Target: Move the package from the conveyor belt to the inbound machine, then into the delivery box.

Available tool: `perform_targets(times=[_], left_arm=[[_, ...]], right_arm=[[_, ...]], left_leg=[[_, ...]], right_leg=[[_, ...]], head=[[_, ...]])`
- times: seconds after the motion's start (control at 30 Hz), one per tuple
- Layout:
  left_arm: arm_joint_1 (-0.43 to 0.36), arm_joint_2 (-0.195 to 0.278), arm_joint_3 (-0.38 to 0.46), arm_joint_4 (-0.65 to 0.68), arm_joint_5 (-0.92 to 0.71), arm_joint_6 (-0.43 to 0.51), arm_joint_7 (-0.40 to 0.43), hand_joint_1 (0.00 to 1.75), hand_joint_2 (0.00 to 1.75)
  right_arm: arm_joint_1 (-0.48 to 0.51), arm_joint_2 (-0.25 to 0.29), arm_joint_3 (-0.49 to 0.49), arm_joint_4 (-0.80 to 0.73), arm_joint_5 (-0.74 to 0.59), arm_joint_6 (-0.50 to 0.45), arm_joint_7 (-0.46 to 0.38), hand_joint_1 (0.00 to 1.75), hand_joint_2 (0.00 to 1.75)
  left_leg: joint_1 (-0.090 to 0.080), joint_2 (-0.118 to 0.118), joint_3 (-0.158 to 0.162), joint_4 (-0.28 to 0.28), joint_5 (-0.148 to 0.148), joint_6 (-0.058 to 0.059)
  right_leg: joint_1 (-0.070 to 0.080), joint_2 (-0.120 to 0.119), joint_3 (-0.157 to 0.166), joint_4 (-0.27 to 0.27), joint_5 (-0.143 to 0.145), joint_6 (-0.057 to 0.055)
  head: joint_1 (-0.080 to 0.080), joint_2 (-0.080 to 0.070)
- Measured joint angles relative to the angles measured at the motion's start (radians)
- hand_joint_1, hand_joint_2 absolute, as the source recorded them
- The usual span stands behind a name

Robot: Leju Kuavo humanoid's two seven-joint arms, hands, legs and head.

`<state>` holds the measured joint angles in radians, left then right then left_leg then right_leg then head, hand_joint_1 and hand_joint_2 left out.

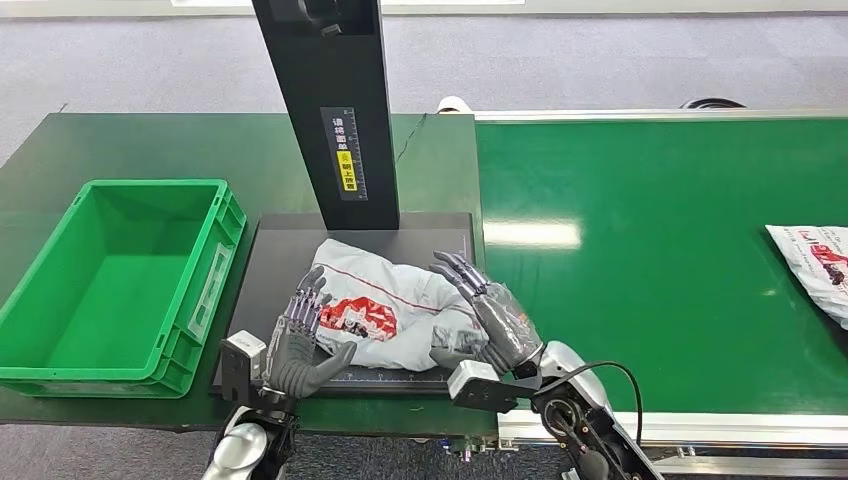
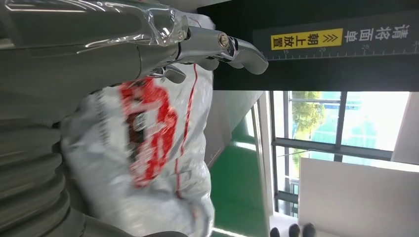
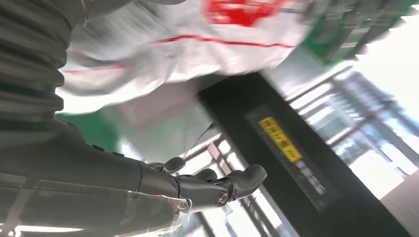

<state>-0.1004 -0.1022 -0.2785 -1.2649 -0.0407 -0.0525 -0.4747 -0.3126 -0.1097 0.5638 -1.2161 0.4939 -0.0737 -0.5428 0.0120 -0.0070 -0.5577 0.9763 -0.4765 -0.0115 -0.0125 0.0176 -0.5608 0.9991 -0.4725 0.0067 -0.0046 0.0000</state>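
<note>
Lying on the inbound machine (image 1: 270, 290), package (image 1: 385, 300); green crate (image 1: 120, 280) beside.

Packages: two, both grey-white plastic mailers with red print; one package on the scanner platform (image 1: 385, 300), one second package at the belt's right edge (image 1: 815, 262).
Crates: one green plastic crate (image 1: 120, 285).
Inbound machines: one, consisting of one black platform (image 1: 275, 260) and one black upright column (image 1: 335, 110).
Yellow labels on the column: one (image 1: 346, 170).
Conveyor belts: one green conveyor belt (image 1: 650, 260).
Robot hands: two; one left hand (image 1: 300, 345), one right hand (image 1: 495, 315).
</note>
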Motion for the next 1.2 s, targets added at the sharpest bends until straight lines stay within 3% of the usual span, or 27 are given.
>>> perform_targets(times=[0.2,0.33,0.47,0.63,0.77,1.1,1.2], left_arm=[[-0.001,0.0,-0.011,-0.018,-0.17,0.095,0.01,0.0,1.75],[-0.005,0.002,-0.035,-0.037,-0.367,0.18,0.054,0.0,1.75],[-0.021,0.003,-0.057,-0.048,-0.512,0.231,0.109,0.0,1.75],[-0.06,0.011,-0.082,-0.042,-0.715,0.244,0.22,0.0,1.75],[-0.088,0.02,-0.097,-0.014,-0.835,0.18,0.297,0.0,1.75],[-0.129,0.032,-0.113,0.079,-0.947,0.05,0.368,0.0,1.75],[-0.164,0.033,-0.128,0.14,-1.014,-0.007,0.382,1.24,1.75]], right_arm=[[0.093,0.051,-0.128,-0.108,-0.323,0.202,-0.037,0.0,1.75],[0.158,0.098,-0.216,-0.159,-0.375,0.209,-0.03,0.0,0.0],[0.208,0.143,-0.289,-0.19,-0.449,0.23,-0.006,0.0,1.75],[0.262,0.184,-0.351,-0.207,-0.492,0.275,0.055,0.0,1.75],[0.284,0.2,-0.375,-0.21,-0.456,0.291,0.077,0.0,1.75],[0.296,0.228,-0.405,-0.21,-0.412,0.312,0.065,0.0,1.75],[0.297,0.239,-0.408,-0.21,-0.388,0.314,0.056,0.0,1.75]], left_leg=[[0.0,0.0,-0.001,0.0,0.0,0.0],[0.0,0.0,-0.001,0.0,0.0,0.0],[0.0,0.0,-0.001,0.0,0.0,0.0],[0.0,0.0,-0.001,0.0,0.0,0.0],[0.0,0.001,-0.001,0.0,0.0,0.0],[0.0,0.0,-0.001,0.0,0.0,0.0],[0.0,-0.001,0.0,0.0,0.0,0.0]], right_leg=[[0.0,0.0,-0.001,0.0,0.0,0.0],[0.0,0.0,-0.001,0.0,0.0,0.0],[0.0,0.0,-0.001,0.0,0.0,0.0],[0.0,0.0,-0.001,0.0,0.0,0.0],[0.0,0.0,-0.001,0.0,0.0,0.0],[0.0,0.0,-0.001,0.0,0.0,0.0],[0.0,-0.002,0.001,0.0,0.0,0.0]], head=[[0.0,0.0],[0.0,0.0],[0.0,0.0],[0.0,0.0],[0.0,0.0],[0.0,0.0],[0.0,0.0]])
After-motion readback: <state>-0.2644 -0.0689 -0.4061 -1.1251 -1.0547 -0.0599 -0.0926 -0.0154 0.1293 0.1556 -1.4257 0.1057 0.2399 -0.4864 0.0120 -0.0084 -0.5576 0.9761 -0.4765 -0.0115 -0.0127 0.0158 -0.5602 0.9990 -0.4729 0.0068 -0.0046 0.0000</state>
